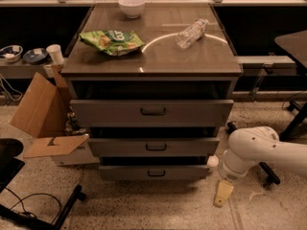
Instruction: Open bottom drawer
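Note:
The bottom drawer (153, 172) is the lowest and narrowest of three grey fronts in the cabinet, with a small dark bar handle (156, 173) at its middle. It stands slightly pulled out, as do the two above it. My white arm (259, 150) reaches in from the right, low beside the cabinet. The gripper (222, 194) hangs under the arm's wrist, pointing down at the floor, just right of the bottom drawer's right end. It holds nothing that I can see.
The cabinet top (153, 56) carries a white bowl (132, 5), a green chip bag (111, 40) and a lying plastic bottle (191, 32). An open cardboard box (45, 114) stands at the left. A dark chair base (29, 200) sits bottom left. A table edge (292, 44) stands right.

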{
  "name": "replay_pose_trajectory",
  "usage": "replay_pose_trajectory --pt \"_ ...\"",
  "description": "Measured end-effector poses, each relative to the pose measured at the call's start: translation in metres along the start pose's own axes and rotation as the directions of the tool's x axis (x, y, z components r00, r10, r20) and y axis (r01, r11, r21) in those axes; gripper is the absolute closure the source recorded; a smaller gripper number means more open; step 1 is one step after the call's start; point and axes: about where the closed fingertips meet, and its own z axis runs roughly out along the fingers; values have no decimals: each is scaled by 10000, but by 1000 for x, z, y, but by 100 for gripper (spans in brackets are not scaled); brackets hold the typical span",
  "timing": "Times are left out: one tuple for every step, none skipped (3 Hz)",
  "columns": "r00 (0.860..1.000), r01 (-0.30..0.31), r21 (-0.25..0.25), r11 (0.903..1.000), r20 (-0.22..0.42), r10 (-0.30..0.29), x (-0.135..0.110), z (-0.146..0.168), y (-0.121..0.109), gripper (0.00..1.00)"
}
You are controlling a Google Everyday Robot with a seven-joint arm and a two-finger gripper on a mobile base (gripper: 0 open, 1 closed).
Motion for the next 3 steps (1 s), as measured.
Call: replay_pose_trajectory --pt "10000 2 -10 10000 -9 -2 0 1 0 0" --pt "9988 493 -328 9982 50 -492 -22 36 -1 0" --pt "9921 1247 -513 9909 206 -1238 -50 90 -16 0"
